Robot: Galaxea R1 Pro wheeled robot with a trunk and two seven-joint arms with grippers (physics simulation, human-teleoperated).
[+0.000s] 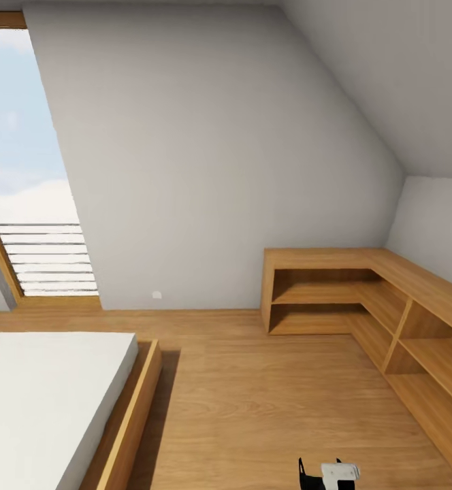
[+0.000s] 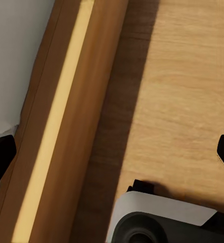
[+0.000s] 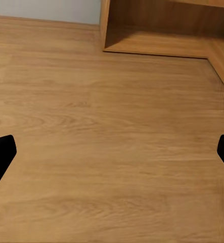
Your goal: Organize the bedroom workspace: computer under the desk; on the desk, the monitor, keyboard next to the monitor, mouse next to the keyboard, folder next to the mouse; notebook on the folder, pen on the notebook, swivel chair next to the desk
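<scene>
Wooden floor (image 1: 253, 395) open between bed frame edge (image 1: 134, 422) and L-shaped shelf unit (image 1: 362, 299), left gripper (image 2: 112, 152) spread beside bed rail, right gripper (image 3: 112, 152) spread over bare boards (desk items nowhere in these frames), sloped wall (image 1: 219, 170) ahead, tall window (image 1: 28, 170) at left.

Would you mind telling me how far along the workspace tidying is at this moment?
These views cannot settle progress. They show a bed, a corner shelf unit, a window and wooden floor. Both grippers, left gripper and right gripper, are open and hold nothing.
</scene>
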